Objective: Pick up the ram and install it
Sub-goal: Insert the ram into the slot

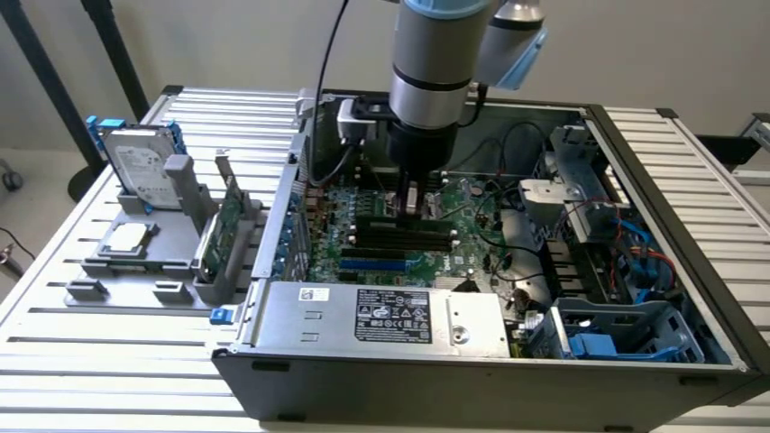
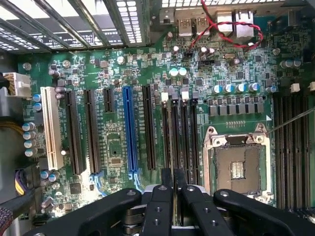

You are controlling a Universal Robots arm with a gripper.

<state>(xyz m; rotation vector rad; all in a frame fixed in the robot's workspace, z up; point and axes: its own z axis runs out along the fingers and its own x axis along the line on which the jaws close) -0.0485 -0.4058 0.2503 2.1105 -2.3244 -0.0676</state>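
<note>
Hand (image 2: 173,196) fingers point straight down into the open computer case (image 1: 481,379), and they are pressed close together on the ram (image 2: 173,147). From the wrist view, the ram is seen edge-on, so it looks like a thin dark strip. It runs from between the two black fingers (image 2: 160,204) out along the group of long memory slots (image 2: 184,132) on the green motherboard (image 2: 113,73). Whether the ram is pushed all the way into a slot is hard to tell, because the fingers cover its near end.

Seen from the exterior view, the arm (image 1: 434,63) stands upright above the middle of the case. The black hand shows below its grey wrist, and the ram there is only a small dark piece below the wrist, just above the black slots.

Just beside the hand is the empty square processor socket (image 2: 236,164) with its metal frame. On the other side of the hand is a blue slot (image 2: 130,130), then a white slot (image 2: 50,125) further off.

Well away from the hand, outside the case on the tabletop (image 1: 121,361), a grey holder (image 1: 157,262) carries a hard drive (image 1: 136,167), a square silver chip (image 1: 126,239) and a green card (image 1: 226,236) standing on edge. The top of the arm is cut off by the picture's edge.
</note>
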